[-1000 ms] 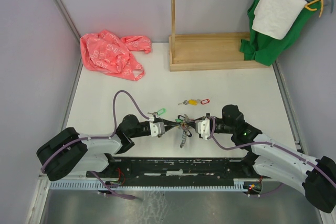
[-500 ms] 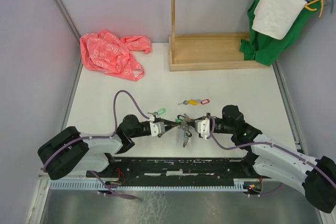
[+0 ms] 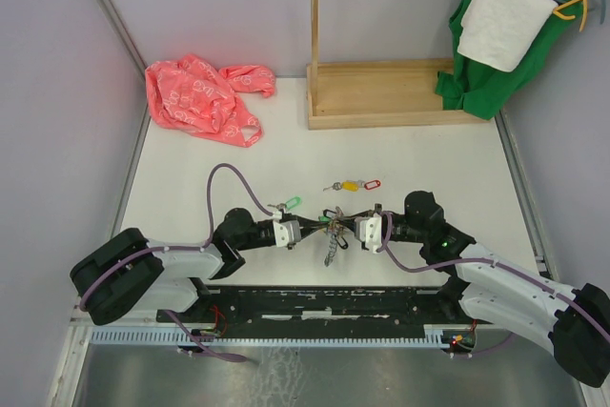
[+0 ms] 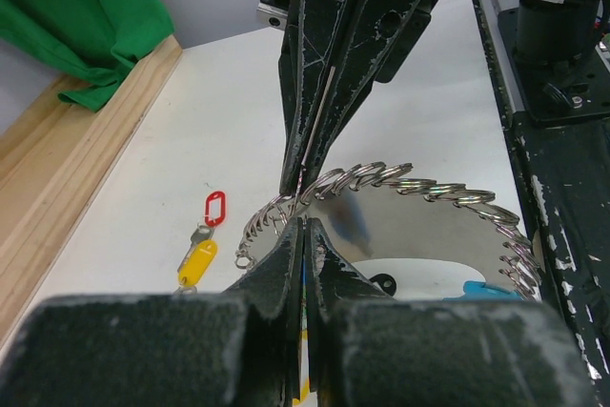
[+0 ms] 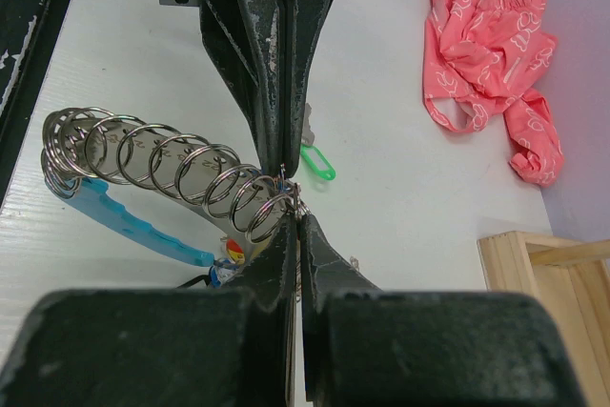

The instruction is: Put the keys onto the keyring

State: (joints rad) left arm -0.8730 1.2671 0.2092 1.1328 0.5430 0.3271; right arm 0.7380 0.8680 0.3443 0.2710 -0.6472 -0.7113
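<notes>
The keyring point(image 3: 330, 232) hangs between both grippers well above the table, with tagged keys dangling under it. Its silver coils point(image 4: 410, 183) and light-blue sleeve point(image 4: 484, 288) show in the left wrist view, and the coils point(image 5: 162, 164) again in the right wrist view. My left gripper point(image 3: 311, 227) is shut at the coil's end point(image 4: 303, 222). My right gripper point(image 3: 346, 227) meets it tip to tip, shut on the coil too. Loose keys with a yellow tag point(image 3: 350, 184) and a red tag point(image 3: 372, 182) lie behind, and a green-tagged one point(image 3: 291, 203) lies by the left wrist.
A crumpled pink bag point(image 3: 202, 97) lies at the back left. A wooden stand point(image 3: 381, 92) rises at the back centre. Green cloth and a white towel point(image 3: 500, 21) hang at the back right. A black rail point(image 3: 315, 300) runs along the near edge.
The bunch of keys dangling under the ring has swung slightly. Both grippers stay shut, tip to tip.
</notes>
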